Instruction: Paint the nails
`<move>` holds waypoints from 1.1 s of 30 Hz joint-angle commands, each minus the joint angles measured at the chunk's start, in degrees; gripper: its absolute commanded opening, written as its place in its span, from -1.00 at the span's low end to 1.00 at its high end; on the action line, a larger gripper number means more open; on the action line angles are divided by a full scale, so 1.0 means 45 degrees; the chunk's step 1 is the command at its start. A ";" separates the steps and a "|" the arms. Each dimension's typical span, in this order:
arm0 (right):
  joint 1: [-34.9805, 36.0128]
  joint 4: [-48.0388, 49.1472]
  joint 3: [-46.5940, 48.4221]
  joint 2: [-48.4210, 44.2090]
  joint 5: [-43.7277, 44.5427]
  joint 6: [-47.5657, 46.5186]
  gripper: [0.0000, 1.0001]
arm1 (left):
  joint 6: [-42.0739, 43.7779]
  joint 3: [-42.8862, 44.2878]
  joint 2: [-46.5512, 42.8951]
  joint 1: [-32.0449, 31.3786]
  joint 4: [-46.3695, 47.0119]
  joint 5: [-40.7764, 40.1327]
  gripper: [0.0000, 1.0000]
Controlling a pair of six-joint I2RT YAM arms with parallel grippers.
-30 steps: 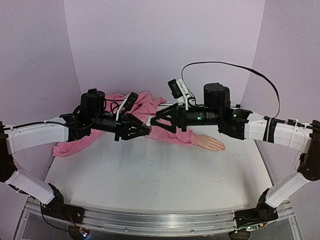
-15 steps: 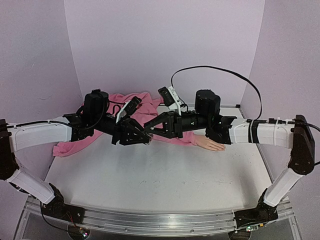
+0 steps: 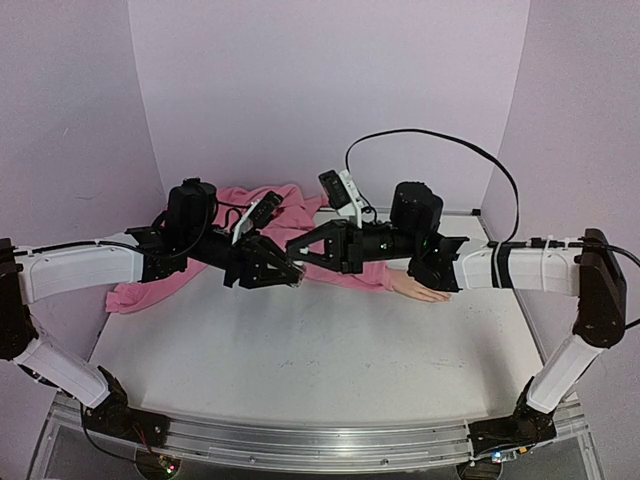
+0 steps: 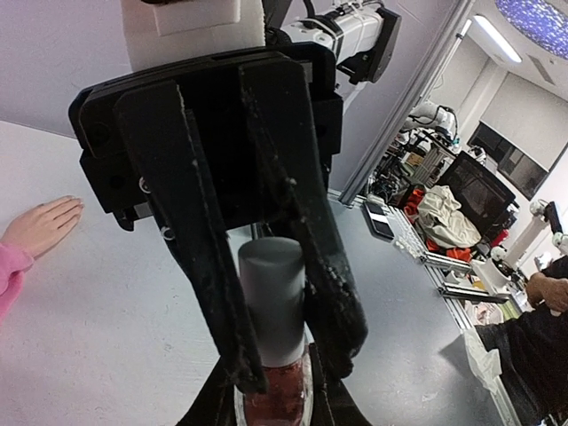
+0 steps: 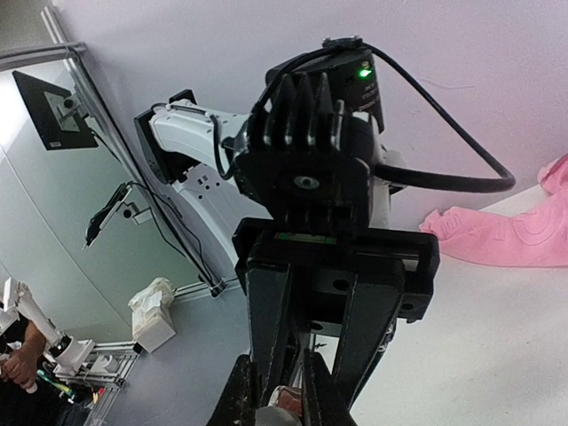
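Observation:
Above the table's middle, my left gripper [image 3: 290, 272] and right gripper [image 3: 303, 258] meet tip to tip. The left gripper [image 4: 275, 406] is shut on a small bottle [image 4: 273, 395] of pinkish-red polish. The right gripper [image 5: 279, 401] is shut on the bottle's pale grey cap [image 4: 272, 293], with its black fingers [image 4: 202, 266] on both sides of it. The peach mannequin hand [image 3: 422, 288] lies flat on the table behind the right arm, and its pink sleeve [image 3: 345, 272] runs left. In the left wrist view the hand [image 4: 40, 226] is at the far left. Its nails are too small to make out.
The pink sleeve cloth [image 3: 150, 290] spreads behind the left arm to the table's back left. The white table [image 3: 320, 350] ends in a metal rail [image 3: 300, 440] at the near side. Lilac walls [image 3: 320, 90] close the back and sides.
The right arm has reached left to the left gripper, and its jaws have closed on the bottle's cap. The left gripper has kept its hold on the bottle.

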 commanded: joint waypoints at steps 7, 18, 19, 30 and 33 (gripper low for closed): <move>0.1857 -0.1609 -0.0288 -0.0179 0.8393 0.0261 -1.00 | 0.1729 -0.1152 -0.2145 0.0055 0.0692 -0.8171 -1.00; 0.6343 -0.8109 0.5912 0.2602 1.9211 0.1512 -1.00 | 0.2915 -0.1624 -0.3224 -0.0235 0.0048 -1.3278 -1.00; 0.6258 -0.7871 0.5801 0.2360 1.8855 0.1107 -1.00 | 0.2889 -0.1600 -0.3214 -0.0262 0.0023 -1.3128 -1.00; 0.2326 -0.6346 0.2518 -0.1343 0.9685 -0.1601 0.33 | 0.2686 -0.0920 -0.2552 -0.0316 -0.0317 -0.9621 -1.00; 0.1278 -0.5462 0.1303 -0.2258 0.7311 -0.1971 0.54 | 0.2416 -0.0647 -0.2216 -0.0298 -0.0329 -0.7323 -1.00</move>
